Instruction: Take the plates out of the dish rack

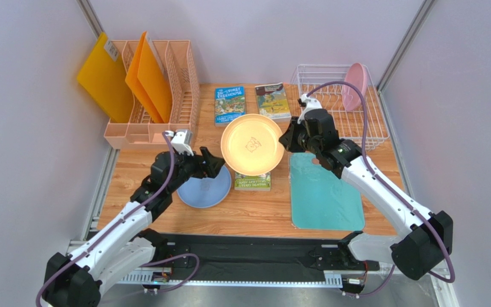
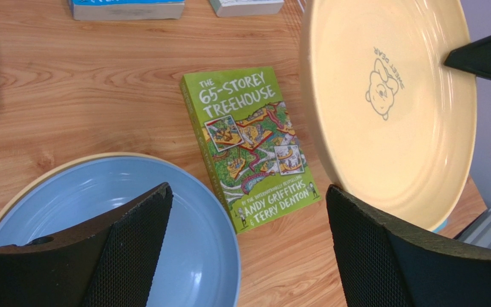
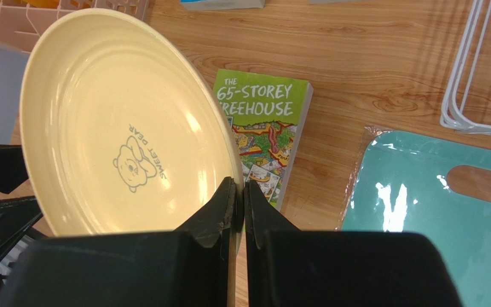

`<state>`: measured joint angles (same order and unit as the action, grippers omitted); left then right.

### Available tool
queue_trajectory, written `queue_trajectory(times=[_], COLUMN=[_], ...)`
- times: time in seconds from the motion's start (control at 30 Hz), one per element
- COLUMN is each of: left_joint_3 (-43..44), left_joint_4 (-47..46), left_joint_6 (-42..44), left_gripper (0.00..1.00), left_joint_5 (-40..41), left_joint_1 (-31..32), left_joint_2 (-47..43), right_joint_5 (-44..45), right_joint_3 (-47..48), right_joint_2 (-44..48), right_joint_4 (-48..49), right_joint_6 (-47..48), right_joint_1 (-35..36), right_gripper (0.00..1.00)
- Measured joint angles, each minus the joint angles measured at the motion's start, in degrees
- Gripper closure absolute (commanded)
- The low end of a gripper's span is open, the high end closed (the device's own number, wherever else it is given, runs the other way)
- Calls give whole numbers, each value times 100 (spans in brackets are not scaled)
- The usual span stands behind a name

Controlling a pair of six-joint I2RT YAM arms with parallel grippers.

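My right gripper (image 1: 288, 142) (image 3: 240, 188) is shut on the rim of the pale yellow plate (image 1: 252, 144) (image 3: 120, 121), holding it tilted above the table's middle; it also shows in the left wrist view (image 2: 389, 102). The blue plate (image 1: 204, 187) (image 2: 110, 230) lies on the table on top of a tan plate (image 2: 49, 167) whose rim peeks out. My left gripper (image 1: 211, 165) (image 2: 248, 211) is open and empty well above the table, near the held plate's left edge. The pink plate (image 1: 354, 86) stands in the white wire dish rack (image 1: 331, 70) (image 3: 478, 70) at the back right.
A green book (image 1: 252, 182) (image 2: 251, 144) (image 3: 267, 137) lies under the held plate. Two more books (image 1: 229, 104) (image 1: 272, 100) lie behind. A teal cutting board (image 1: 323, 195) (image 3: 434, 211) lies right of centre. A peach file organizer (image 1: 155, 96) with orange folders stands back left.
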<state>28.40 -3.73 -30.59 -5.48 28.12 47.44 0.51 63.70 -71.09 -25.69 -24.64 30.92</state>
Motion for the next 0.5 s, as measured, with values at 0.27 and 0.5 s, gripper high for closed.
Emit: queue_trajectory(times=[0.27, 0.5], left_joint_3=[0, 0], left_joint_4=[-186, -103], left_joint_6=[-22, -17], left_gripper=[5, 5], left_joint_5=[-2, 142], left_joint_1=[0, 4], left_joint_2=[109, 24], right_joint_5=[-133, 146], right_joint_3=[-87, -109], right_joint_2=[0, -7], right_joint_4=[57, 111], right_joint_6=[-164, -168], right_joint_1=[153, 219], right_gripper=[100, 100])
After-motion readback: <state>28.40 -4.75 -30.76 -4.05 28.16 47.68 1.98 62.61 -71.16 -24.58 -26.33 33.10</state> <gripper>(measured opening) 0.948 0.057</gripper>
